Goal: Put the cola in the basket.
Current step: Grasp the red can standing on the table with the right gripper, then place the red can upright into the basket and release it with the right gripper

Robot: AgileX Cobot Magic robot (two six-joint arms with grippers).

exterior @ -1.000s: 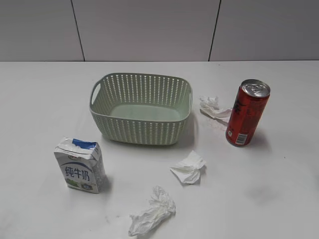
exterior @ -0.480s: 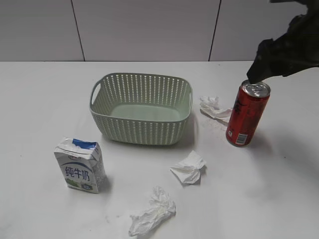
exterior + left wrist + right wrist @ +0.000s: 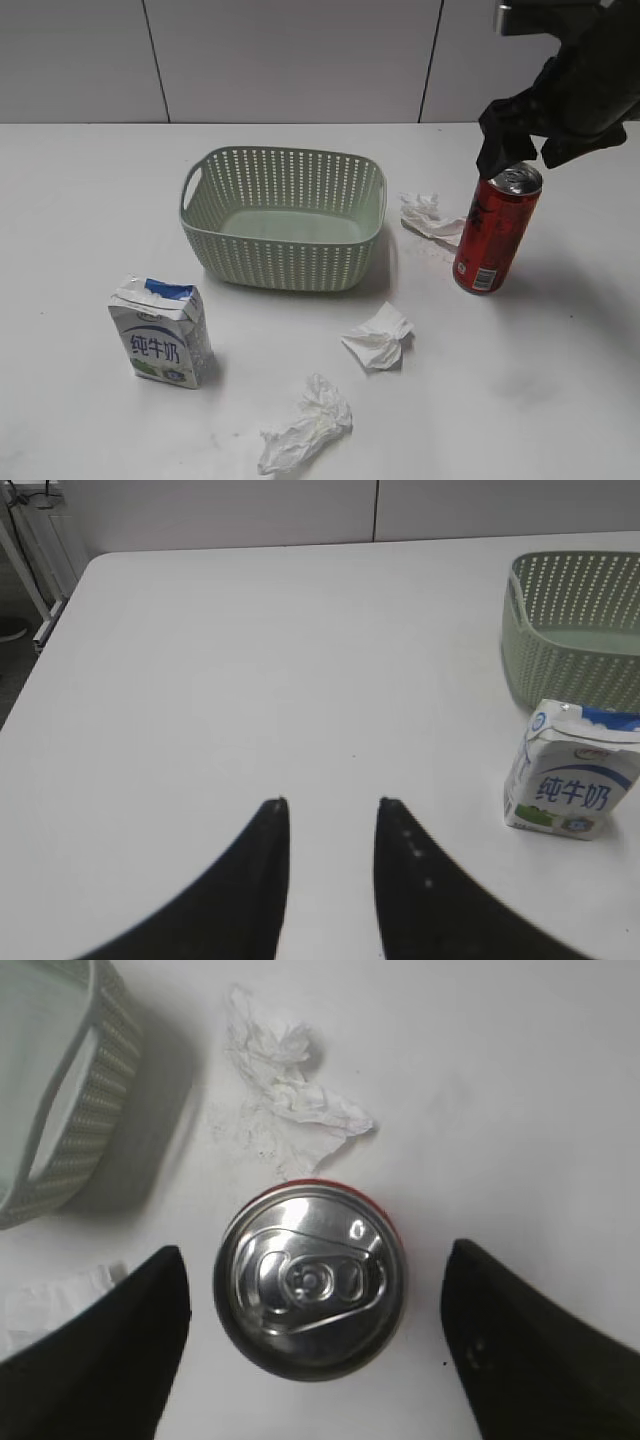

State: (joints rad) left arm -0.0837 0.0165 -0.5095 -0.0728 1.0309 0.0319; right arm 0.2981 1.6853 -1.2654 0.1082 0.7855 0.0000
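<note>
Right gripper (image 3: 310, 1350) hangs directly above the cola (image 3: 496, 228), jaws spread wide with one finger on each side of the silver top and clear gaps to both, nothing held. Cola stands upright on the white table (image 3: 560, 380), right of the basket (image 3: 284, 217) and apart from it, with a crumpled tissue (image 3: 429, 218) lying between them; basket looks empty inside. Left gripper (image 3: 330, 825) hovers over bare table with a narrow gap between its fingers, gripping nothing, milk carton (image 3: 570, 785) off to its right, close in front of the basket.

Milk carton (image 3: 160, 335) upright; 3 crumpled tissues (image 3: 380, 337) on table (image 3: 90, 200).
</note>
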